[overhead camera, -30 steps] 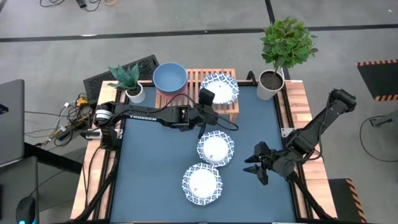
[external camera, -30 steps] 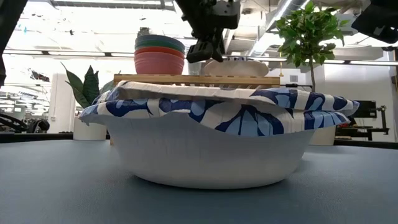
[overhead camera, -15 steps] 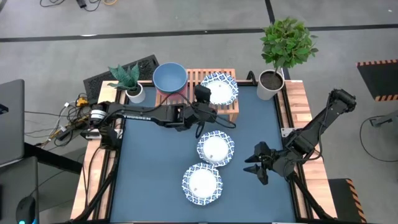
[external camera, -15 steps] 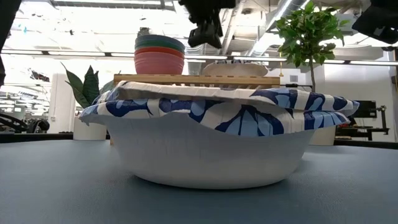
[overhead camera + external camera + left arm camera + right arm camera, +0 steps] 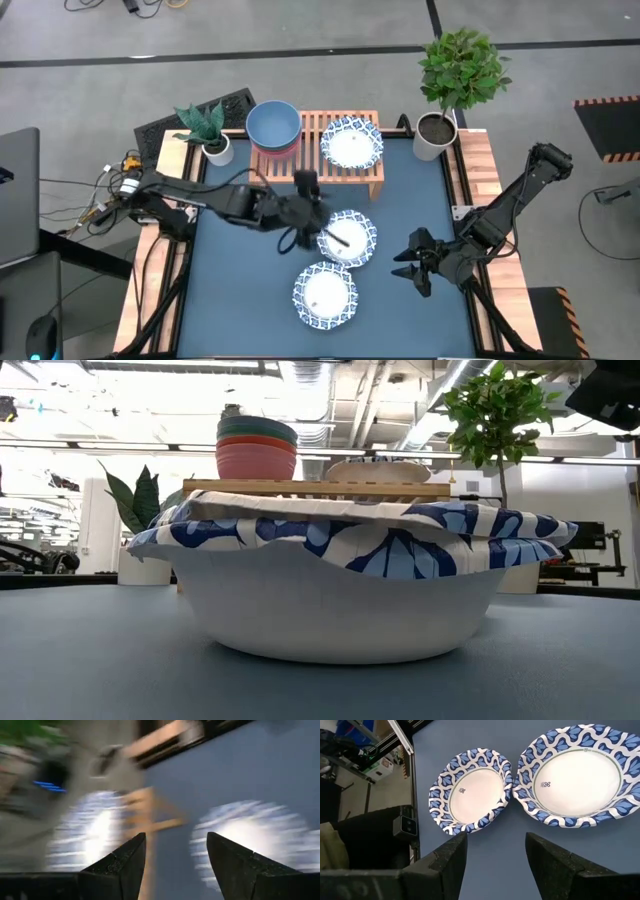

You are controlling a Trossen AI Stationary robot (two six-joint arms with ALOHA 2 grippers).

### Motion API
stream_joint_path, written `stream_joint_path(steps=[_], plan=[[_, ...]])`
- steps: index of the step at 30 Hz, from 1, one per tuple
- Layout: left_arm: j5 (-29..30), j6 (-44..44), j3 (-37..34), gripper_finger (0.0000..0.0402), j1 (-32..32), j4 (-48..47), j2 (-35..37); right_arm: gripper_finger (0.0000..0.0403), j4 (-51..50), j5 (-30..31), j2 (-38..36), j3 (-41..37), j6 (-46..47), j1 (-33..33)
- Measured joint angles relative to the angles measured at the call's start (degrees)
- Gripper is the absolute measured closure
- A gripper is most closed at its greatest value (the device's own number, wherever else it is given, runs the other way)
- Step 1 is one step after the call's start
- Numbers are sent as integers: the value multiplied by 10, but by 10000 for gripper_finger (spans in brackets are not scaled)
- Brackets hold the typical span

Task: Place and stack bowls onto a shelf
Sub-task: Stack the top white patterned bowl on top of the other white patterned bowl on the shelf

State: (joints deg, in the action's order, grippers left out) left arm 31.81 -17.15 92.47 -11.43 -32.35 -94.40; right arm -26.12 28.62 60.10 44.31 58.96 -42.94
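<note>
A teal bowl [image 5: 273,122] sits stacked in a pink one [image 5: 256,460] on the left end of the light-wood shelf [image 5: 312,128]. A blue-patterned white bowl [image 5: 352,142] rests on the shelf's right part. Two more patterned bowls stand on the blue table, one mid-table [image 5: 350,240] and one nearer the front [image 5: 325,295]; the front one [image 5: 340,590] fills the low view. My left gripper [image 5: 325,228] is open and hovers over the mid-table bowl's left rim; its wrist view is blurred [image 5: 175,850]. My right gripper [image 5: 408,265] is open to the right of both table bowls [image 5: 472,790] [image 5: 577,775].
A small plant in a white pot [image 5: 210,135] stands left of the shelf and a taller potted plant [image 5: 445,90] at its right end. Bare blue tabletop [image 5: 240,280] lies left of the table bowls. Wooden borders run along the table's sides.
My left gripper has drawn back from beside the patterned bowl on the shelf toward the table's near edge and now stands over the mid-table bowl; it has left the low view. The bowl on the shelf has stayed in place.
</note>
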Motion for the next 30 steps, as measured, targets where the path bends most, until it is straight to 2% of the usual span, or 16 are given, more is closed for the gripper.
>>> stream_joint_path(steps=[3,7,11,18,30], plan=[[-79,126,0,203,-17,-29,4,177,0,0,0,0,0,0],[-117,228,-31,203,-32,-51,5,177,0,0,0,0,0,0],[-123,286,-99,203,-36,-24,3,177,0,0,0,0,-3,0],[-125,364,-220,203,-20,96,3,177,0,0,0,0,-3,0],[-120,432,-354,203,-5,274,3,177,9,19,0,0,-5,0]])
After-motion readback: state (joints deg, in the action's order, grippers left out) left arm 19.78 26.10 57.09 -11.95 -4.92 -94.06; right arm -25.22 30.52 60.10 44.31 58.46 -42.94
